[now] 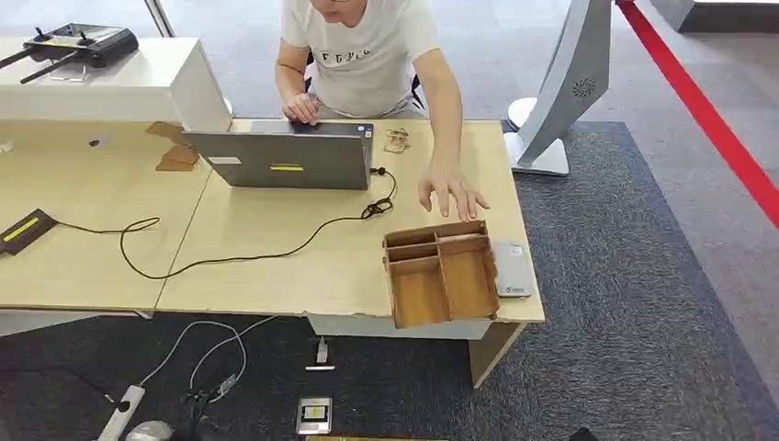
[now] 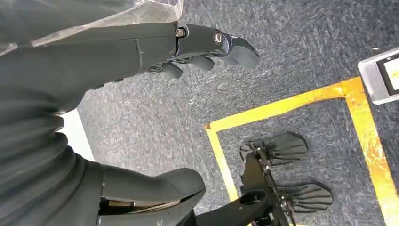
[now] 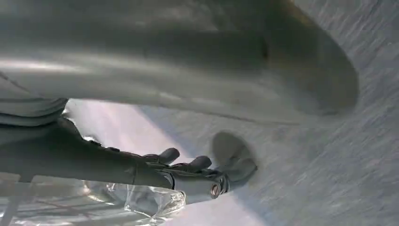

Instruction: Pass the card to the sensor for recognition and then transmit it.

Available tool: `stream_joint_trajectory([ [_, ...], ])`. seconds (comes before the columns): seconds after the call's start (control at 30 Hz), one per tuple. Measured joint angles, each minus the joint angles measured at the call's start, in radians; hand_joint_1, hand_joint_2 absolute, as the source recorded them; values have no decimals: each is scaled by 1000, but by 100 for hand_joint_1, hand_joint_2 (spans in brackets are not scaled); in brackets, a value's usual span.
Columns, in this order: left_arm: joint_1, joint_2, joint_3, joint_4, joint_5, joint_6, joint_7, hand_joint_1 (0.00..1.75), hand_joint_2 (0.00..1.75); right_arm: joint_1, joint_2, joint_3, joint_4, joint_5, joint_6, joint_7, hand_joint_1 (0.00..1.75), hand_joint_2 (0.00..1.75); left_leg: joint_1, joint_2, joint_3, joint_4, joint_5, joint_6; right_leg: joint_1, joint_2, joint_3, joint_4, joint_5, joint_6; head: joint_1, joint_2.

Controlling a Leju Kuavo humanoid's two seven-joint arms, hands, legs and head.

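— Where's the card?
— I can't make one out in the wooden tray (image 1: 436, 229), nor on the grey pad (image 1: 512, 269) just beside it.
— And the hands?
— Left hand (image 2: 188, 47) and right hand (image 3: 188, 176) hang released and empty. That fits either before pickup or after handover.

An office-like robot test space

We see a wooden desk (image 1: 276, 266) with a laptop (image 1: 280, 158), trailing cables (image 1: 230, 257), grey carpet (image 1: 634, 276) marked with yellow tape (image 2: 282, 101), and a person (image 1: 367, 55) seated behind it
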Motion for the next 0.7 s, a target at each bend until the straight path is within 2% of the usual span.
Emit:
stream_joint_trajectory([
  [0.1,0,18,2,0,27,-6,0,0,175,3,26,-17,3,12,-4,-37,0,0,0,0,0,0,0,0,0,0,1,1,0,0,0,0],
  [0.23,-4,40,4,0,56,-11,0,0,175,-35,47,-31,5,36,1,-45,0,0,0,3,0,0,1,0,0,3,0,1,3,-2,0,0],
  [0.43,-34,64,5,0,61,-26,16,0,175,-110,76,-41,5,72,23,8,0,0,-1,4,1,0,2,0,-1,4,0,0,4,-1,0,0],
  [0.7,-80,69,3,0,26,-31,28,0,175,-104,119,-51,6,49,-5,16,0,0,-1,4,1,0,2,0,-1,4,0,0,4,-1,-1,0],
])
